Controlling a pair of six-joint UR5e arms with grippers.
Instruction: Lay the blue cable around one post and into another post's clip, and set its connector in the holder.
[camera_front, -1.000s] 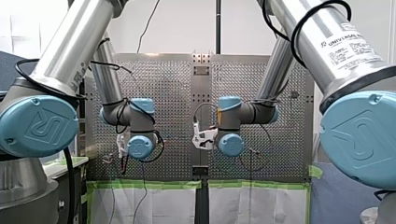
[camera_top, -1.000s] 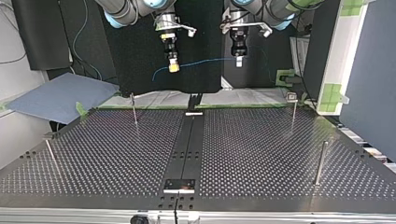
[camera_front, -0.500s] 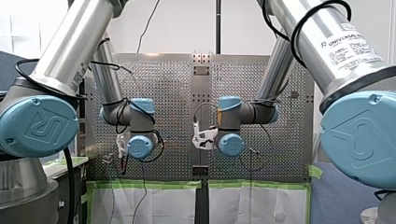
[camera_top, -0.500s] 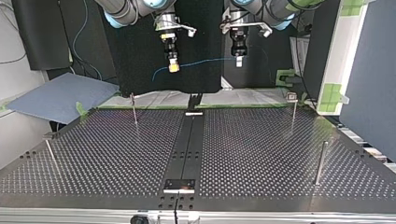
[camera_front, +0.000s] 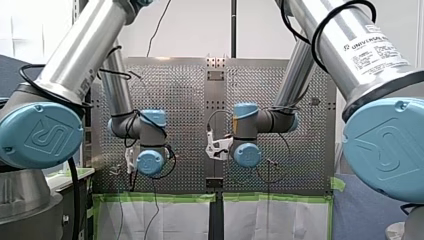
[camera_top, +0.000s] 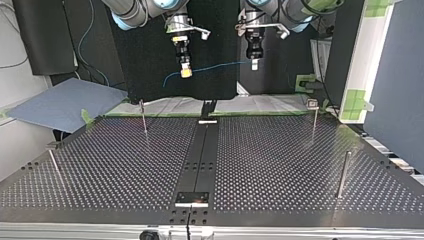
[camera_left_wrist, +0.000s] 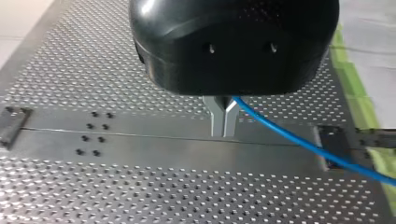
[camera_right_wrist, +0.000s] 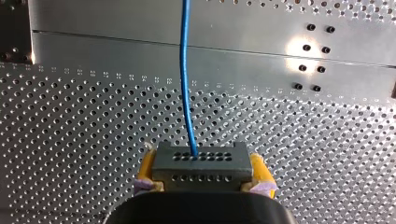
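In the right wrist view my right gripper (camera_right_wrist: 201, 162) has its yellow pads (camera_right_wrist: 259, 169) shut on a grey connector block (camera_right_wrist: 201, 173). The blue cable (camera_right_wrist: 185, 70) leaves the block straight ahead, above the perforated table. In the left wrist view my left gripper (camera_left_wrist: 223, 132) pinches the blue cable (camera_left_wrist: 289, 140) between shut metal fingers, and the cable trails off to one side. In the top view both grippers hang high beyond the table's far edge, my right gripper (camera_top: 185, 71) at the left and my left gripper (camera_top: 254, 64) at the right. The cable (camera_top: 220, 65) spans between them, with a short tail past the right gripper.
Thin posts stand on the table (camera_top: 280, 165): one at the far left (camera_top: 143, 116), one at the far right (camera_top: 314, 120), one at the near right (camera_top: 342, 175), one at the near left (camera_top: 55, 167). Small brackets sit on the centre strip, near (camera_top: 192, 198) and far (camera_top: 207, 121).
My left arm has shifted a little: its wrist sits lower in the front view and its gripper slightly higher in the top view, lifting that cable end. The right arm has held still.
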